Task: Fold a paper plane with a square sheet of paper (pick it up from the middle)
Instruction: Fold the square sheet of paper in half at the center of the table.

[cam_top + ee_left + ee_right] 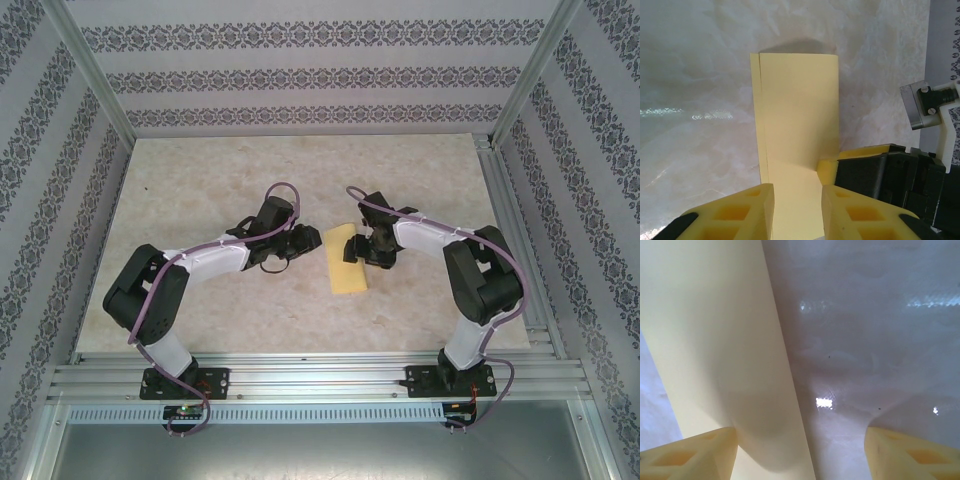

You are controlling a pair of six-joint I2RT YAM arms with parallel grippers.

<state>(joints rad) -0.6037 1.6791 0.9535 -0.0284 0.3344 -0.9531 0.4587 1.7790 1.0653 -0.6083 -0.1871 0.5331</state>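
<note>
The pale-yellow sheet of paper [347, 262] lies on the table between the arms, folded into a long rectangle. In the left wrist view the sheet of paper [797, 100] shows two layers, their left edges slightly offset. My left gripper [305, 242] hovers at its left side; the left gripper [797, 210] is open by a narrow gap, with the paper flat beneath it. My right gripper [356, 250] stands at the paper's far right part, one yellow fingertip [829, 169] resting on it. The right gripper [800, 455] is wide open: one finger over the sheet of paper [715, 340], the other over bare table.
The marbled beige table [230, 180] has free room all round the paper. Aluminium rails [320, 378] run along the near edge and the right side. Patterned walls enclose the cell. A metal bracket [920, 102] sits on the right arm.
</note>
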